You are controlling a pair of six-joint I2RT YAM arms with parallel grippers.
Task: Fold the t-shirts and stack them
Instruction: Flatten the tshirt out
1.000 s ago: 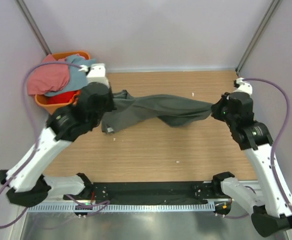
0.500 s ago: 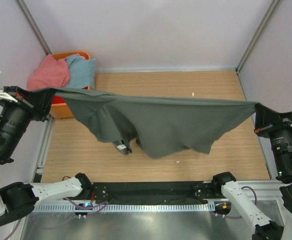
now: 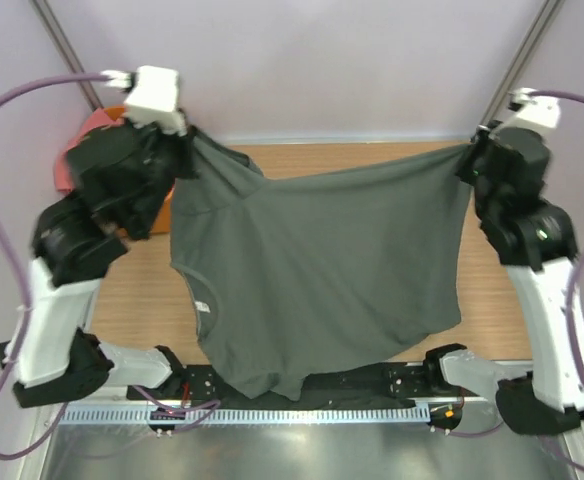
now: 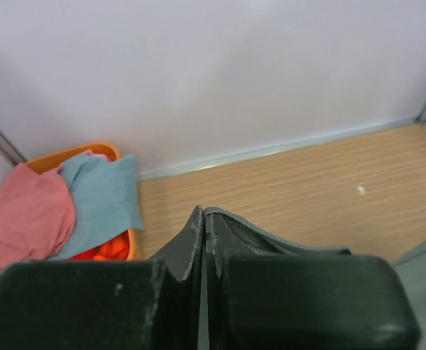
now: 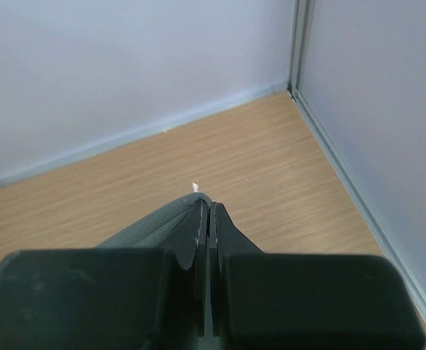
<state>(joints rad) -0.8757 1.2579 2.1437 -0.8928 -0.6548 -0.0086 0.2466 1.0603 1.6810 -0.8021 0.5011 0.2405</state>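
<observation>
A dark grey t-shirt with a small white neck label hangs spread out between my two grippers, its lower hem swung out in the air above the table's near edge. My left gripper is shut on one upper corner; the cloth shows pinched at its fingertips. My right gripper is shut on the other upper corner, with cloth folded over its fingertips. A salmon-pink shirt and a light blue shirt lie heaped in the basket.
An orange plastic basket stands at the back left corner against the wall. The wooden table is walled at the back and right side. A small white scrap lies on the wood.
Both grippers rose higher above the table. The grey shirt went from stretched taut and bunched to hanging open and flat.
</observation>
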